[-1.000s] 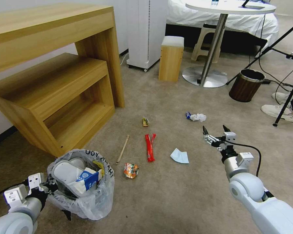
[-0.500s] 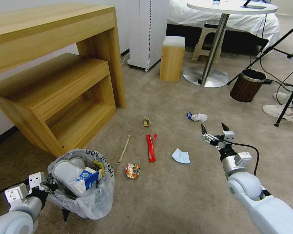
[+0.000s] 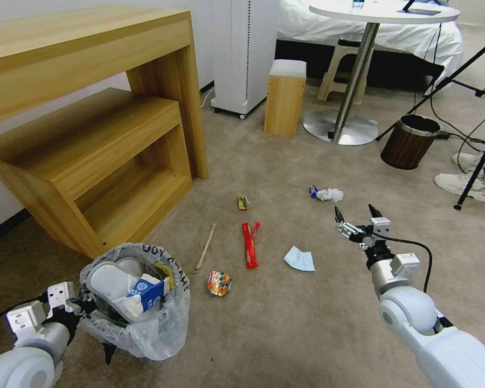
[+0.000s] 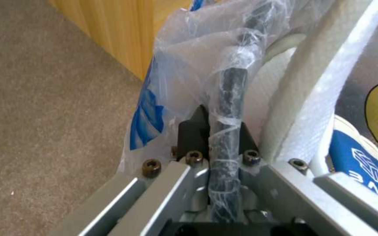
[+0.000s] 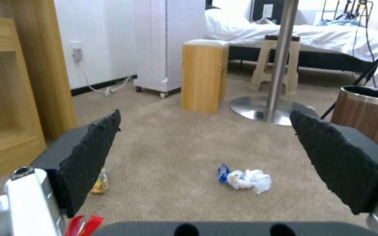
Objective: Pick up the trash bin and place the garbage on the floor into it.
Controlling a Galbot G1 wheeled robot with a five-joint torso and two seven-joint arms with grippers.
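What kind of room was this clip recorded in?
Probably a bedroom or hotel-style room: a bed with white bedding stands at the back, beside a round white pedestal table, on beige short-pile carpet. A tall light-wood desk unit stands along the wall.

The trash bin's [image 3: 137, 307] dark wall is mostly hidden behind its crinkled plastic bag [image 3: 161, 334], and the left gripper's [image 3: 83, 308] jaws are buried in that bag where they clamp the rim. The carton [image 3: 145, 295] inside partly covers a white slipper [image 3: 109, 281]. The small yellow packet [image 3: 243, 202] on the floor is too small to identify. The round table [image 3: 382, 12] is cut off at the head view's top edge.
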